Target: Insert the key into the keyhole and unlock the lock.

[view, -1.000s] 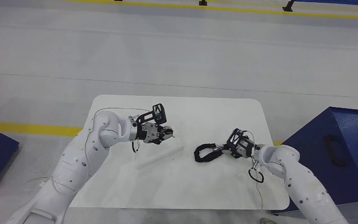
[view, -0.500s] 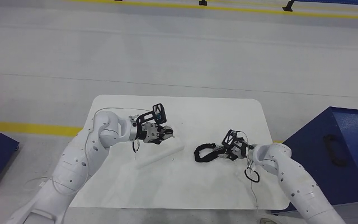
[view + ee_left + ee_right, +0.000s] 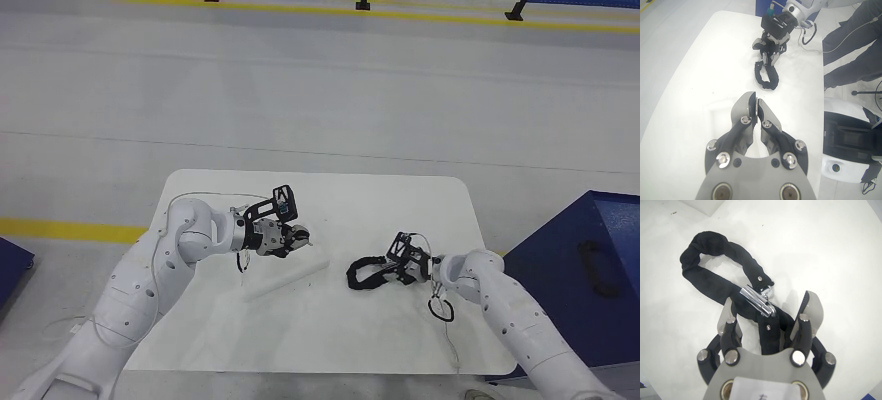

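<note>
A black fabric-sleeved chain lock [image 3: 365,272] lies looped on the white table [image 3: 400,200], right of centre. Its chrome lock cylinder [image 3: 755,300] sits where the sleeve's two ends meet. My right gripper [image 3: 767,303] stands open low over that end, one finger on each side of the black sleeve [image 3: 770,332]; the left wrist view shows this gripper [image 3: 770,56] and the chain loop [image 3: 770,83] farther off. My left gripper [image 3: 755,97] hovers above the table's left middle [image 3: 300,238], shut on a thin flat key [image 3: 756,106] seen edge-on between its pads.
A white bar [image 3: 285,283] lies on the table below the left gripper. A black cable loop [image 3: 440,308] hangs by the right forearm. A blue bin [image 3: 590,260] stands past the table's right edge. A person's legs [image 3: 851,56] are beside the table.
My right arm has come down towards the table and a little left, bringing its open gripper over the lock's cylinder end. The left arm and the key have stayed put.
</note>
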`<state>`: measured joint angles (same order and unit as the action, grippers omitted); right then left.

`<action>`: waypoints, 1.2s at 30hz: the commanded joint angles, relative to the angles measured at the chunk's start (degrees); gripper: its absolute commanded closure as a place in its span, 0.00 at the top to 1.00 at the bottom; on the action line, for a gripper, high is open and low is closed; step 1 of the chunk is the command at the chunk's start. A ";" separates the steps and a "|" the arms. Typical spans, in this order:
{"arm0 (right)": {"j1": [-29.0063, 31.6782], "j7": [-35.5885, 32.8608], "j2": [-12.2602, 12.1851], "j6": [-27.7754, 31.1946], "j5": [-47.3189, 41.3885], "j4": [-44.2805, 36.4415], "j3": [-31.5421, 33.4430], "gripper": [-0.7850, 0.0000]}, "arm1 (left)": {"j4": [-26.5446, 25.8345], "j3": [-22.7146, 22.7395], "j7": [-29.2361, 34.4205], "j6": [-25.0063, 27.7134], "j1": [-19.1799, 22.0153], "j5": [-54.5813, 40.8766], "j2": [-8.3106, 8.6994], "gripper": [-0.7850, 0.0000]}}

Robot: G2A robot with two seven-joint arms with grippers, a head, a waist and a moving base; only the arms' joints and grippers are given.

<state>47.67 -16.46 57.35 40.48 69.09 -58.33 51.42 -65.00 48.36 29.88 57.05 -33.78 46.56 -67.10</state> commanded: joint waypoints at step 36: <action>-0.63 -22.36 -0.40 17.52 -67.72 10.89 -3.92 0.00 | 0.00 0.00 0.00 0.00 0.00 0.00 0.00 0.00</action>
<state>46.89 -34.90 57.26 58.00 8.93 -47.05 47.37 -65.00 48.36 29.88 57.05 -33.78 46.56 -67.10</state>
